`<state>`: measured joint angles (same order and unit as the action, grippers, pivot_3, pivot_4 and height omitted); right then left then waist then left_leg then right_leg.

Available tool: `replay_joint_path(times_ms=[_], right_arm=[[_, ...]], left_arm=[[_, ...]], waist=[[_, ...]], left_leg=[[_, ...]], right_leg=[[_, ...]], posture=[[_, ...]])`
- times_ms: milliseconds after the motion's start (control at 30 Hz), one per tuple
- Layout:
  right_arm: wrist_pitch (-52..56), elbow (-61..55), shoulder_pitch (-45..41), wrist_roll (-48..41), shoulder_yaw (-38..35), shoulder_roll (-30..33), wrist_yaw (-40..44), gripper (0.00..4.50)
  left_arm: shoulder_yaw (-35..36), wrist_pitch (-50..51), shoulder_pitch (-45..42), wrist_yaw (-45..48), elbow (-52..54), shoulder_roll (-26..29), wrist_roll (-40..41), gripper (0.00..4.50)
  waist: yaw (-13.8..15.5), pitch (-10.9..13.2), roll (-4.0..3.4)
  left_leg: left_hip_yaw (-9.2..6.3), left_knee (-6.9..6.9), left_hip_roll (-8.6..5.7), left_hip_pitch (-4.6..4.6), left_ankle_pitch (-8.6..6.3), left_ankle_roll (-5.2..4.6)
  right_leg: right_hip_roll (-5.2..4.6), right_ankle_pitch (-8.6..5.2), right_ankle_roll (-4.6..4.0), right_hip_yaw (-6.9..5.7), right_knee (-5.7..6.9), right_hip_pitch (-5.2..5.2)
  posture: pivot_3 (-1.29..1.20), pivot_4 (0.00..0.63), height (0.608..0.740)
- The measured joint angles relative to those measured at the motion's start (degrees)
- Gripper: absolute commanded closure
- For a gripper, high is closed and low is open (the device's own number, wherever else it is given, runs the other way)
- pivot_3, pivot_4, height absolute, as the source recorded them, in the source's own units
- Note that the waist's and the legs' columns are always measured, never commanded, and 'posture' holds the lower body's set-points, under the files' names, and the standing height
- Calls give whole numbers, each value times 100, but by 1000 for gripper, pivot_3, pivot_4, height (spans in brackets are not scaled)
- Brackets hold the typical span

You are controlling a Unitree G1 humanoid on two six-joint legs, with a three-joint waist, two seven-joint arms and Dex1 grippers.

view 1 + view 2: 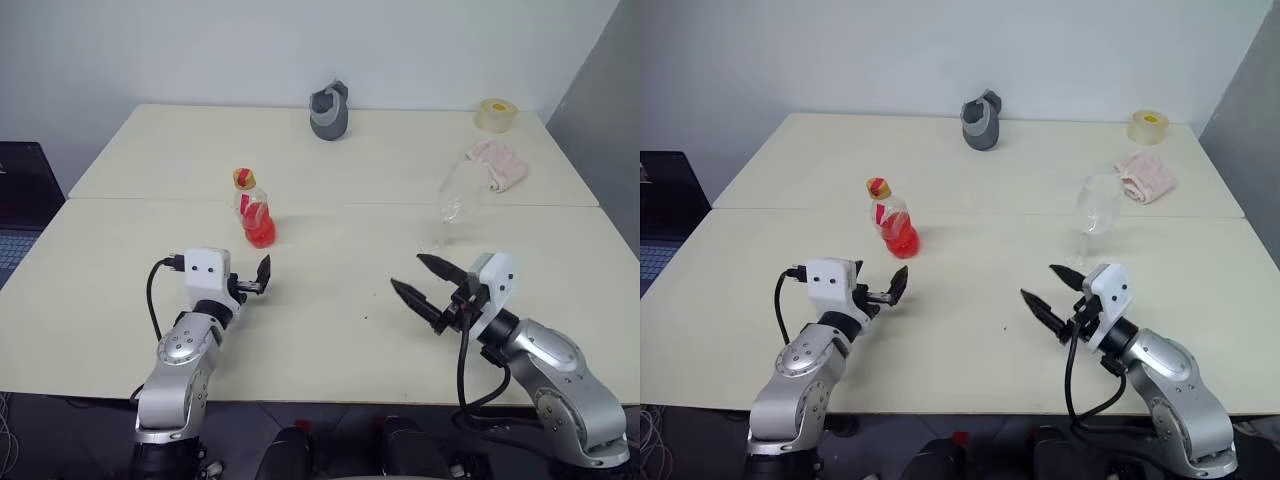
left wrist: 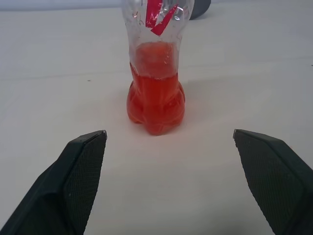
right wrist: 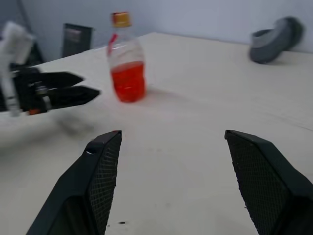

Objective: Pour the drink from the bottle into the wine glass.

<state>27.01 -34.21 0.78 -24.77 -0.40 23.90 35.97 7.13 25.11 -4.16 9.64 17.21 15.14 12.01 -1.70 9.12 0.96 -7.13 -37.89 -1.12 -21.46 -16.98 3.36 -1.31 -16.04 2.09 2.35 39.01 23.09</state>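
left gripper (image 1: 257,277) gapes wide and empty, low over the table (image 1: 330,330), aimed at the bottle (image 1: 254,211) standing just ahead, capped, red drink (image 2: 155,98) in its lower half. right gripper (image 1: 422,284) also spread, empty; wine glass (image 1: 1099,213) upright just beyond it.

Two cream tables (image 1: 330,330) pushed together before a plain white wall (image 1: 250,45).
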Motion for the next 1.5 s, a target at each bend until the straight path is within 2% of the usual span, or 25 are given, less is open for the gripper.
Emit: replay_joint_path(times_ms=[733,1267,1500], right_arm=[[-394,423,-172,102,284,9,36,885],[-288,202,-271,66,314,74,-159,885],[-235,199,-269,65,311,74,-289,885]], left_arm=[[-16,-1098,-1122,498,-1864,90,-167,16],[-10,-2268,-2637,974,-4026,292,-330,16],[-6,-2739,-2963,993,-4695,311,-427,16]], waist=[[7,0,0],[5,0,1],[0,0,1]], left_leg=[[-6,-3,-2,-2,1,2],[-10,-6,-7,-5,2,3],[-12,-6,-7,-6,2,3]], right_leg=[[-2,1,0,-1,1,2],[-3,1,1,-4,2,4],[-3,1,1,-3,3,7]], posture=[[0,150,740],[0,150,740],[0,150,740]])
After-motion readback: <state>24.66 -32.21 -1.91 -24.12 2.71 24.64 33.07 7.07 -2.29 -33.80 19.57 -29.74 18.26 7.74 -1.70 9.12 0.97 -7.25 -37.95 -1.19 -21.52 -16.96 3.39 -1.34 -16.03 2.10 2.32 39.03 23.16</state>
